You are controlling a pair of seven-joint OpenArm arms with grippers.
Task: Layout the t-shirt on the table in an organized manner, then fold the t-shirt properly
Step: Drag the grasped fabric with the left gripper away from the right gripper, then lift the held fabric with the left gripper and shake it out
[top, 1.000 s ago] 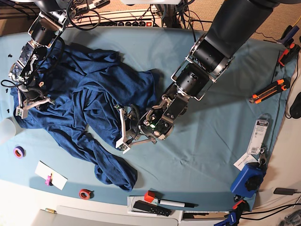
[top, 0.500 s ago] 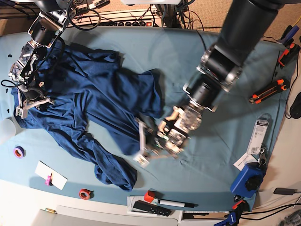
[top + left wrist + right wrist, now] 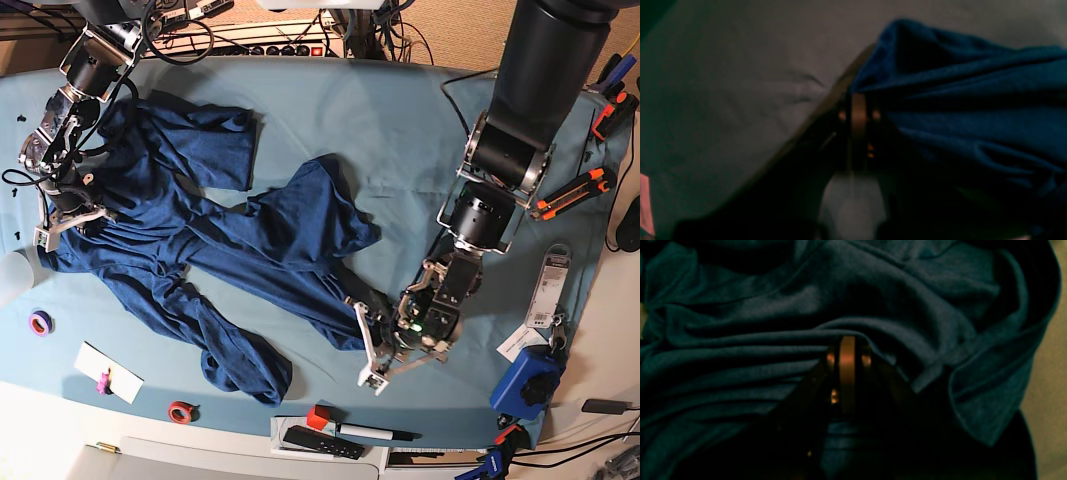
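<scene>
Left gripper [image 3: 372, 345], near the table's [image 3: 400, 130] front edge, is clamped on a fold of the t-shirt [image 3: 230, 240]. The shirt lies stretched and wrinkled across the table's middle and one side. Right gripper [image 3: 62, 218], farther back at the side, is clamped on the shirt's other end.

- The base view is bright, evenly lit and sharp.
- Both wrist views are very dim, soft and blurred, with deep shadow at the bottom.
</scene>
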